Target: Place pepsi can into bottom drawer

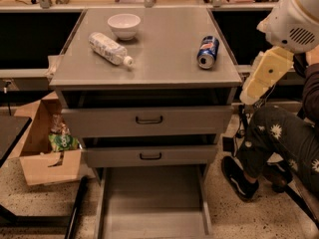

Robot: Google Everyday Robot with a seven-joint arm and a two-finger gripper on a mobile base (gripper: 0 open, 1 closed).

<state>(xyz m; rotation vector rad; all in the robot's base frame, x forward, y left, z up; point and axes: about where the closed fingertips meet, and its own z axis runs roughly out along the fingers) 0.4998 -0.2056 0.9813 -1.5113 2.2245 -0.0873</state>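
Blue pepsi can (208, 52), grey bottom drawer (152, 198)

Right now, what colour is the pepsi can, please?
The pepsi can is blue, in camera view; gripper visible.
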